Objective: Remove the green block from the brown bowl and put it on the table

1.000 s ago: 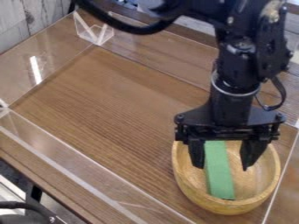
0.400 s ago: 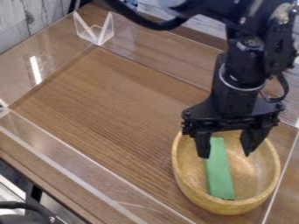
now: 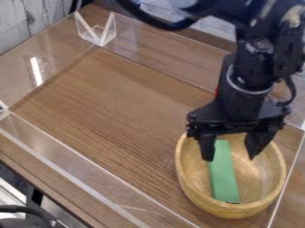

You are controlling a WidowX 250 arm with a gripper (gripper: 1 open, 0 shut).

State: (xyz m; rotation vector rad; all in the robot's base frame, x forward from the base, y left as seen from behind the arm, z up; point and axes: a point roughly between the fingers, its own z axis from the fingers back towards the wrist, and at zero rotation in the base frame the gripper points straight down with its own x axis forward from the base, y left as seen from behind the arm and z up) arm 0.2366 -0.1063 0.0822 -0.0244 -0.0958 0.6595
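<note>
Green block (image 3: 223,175) in brown bowl (image 3: 197,194), downward-pointing gripper (image 3: 234,151) above, fingers spread astride it

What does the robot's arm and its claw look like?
The arm is all black, thick and chunky, built from rounded jointed pieces. A black cable loops along its top. Its gripper is black too, with a wide bar and two straight fingers. No markings can be made out.

The green block's (image 3: 223,174) far end shows between the gripper's fingers.
</note>
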